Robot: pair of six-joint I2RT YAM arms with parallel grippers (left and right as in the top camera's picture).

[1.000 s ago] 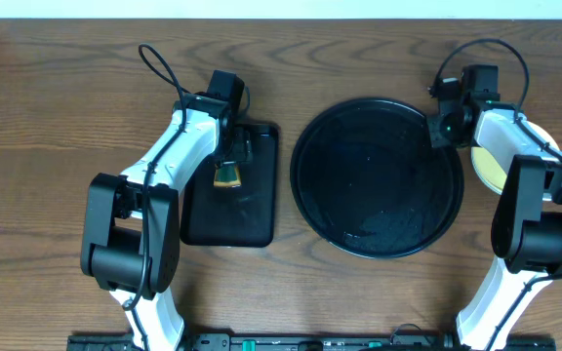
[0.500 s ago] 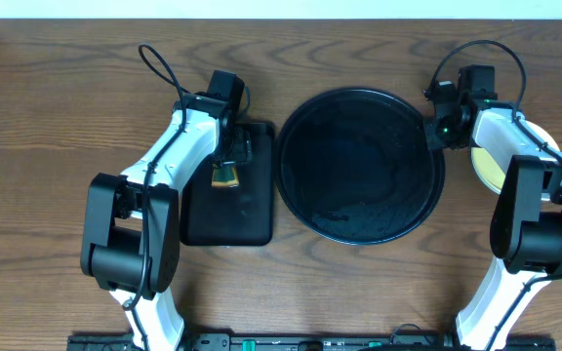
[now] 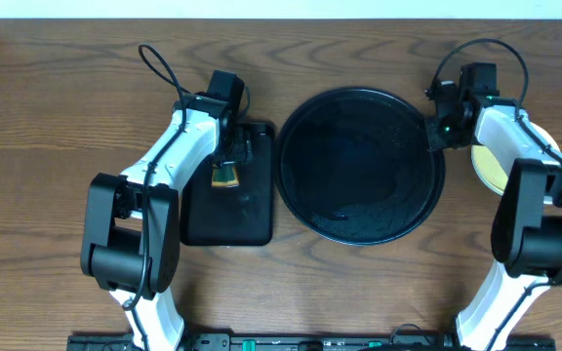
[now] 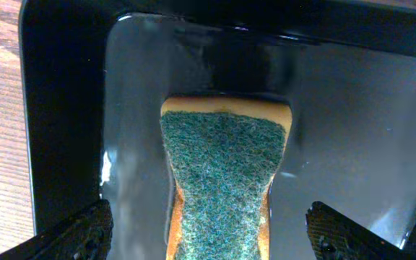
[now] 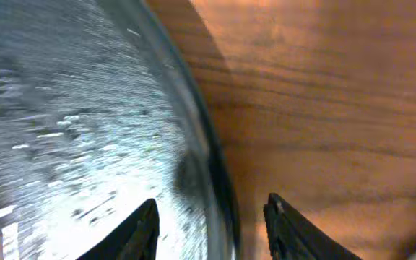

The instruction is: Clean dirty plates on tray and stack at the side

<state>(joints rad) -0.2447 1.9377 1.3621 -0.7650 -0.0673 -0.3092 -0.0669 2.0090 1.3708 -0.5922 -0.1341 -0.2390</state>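
The overhead camera looked straight down from high above, taking in much of the wooden table [image 3: 47, 117] and the round black tray [image 3: 359, 166] near its middle. The left wrist camera hung close over the rectangular tray [image 4: 352, 130], facing down onto the sponge [image 4: 222, 180], both also seen from overhead. The right wrist camera sat very near the round black tray, looking down at its rim, likewise shared with the overhead view.

The right tool [image 5: 211, 225] straddles the tray [image 5: 71, 108] rim, jaws not touching it.
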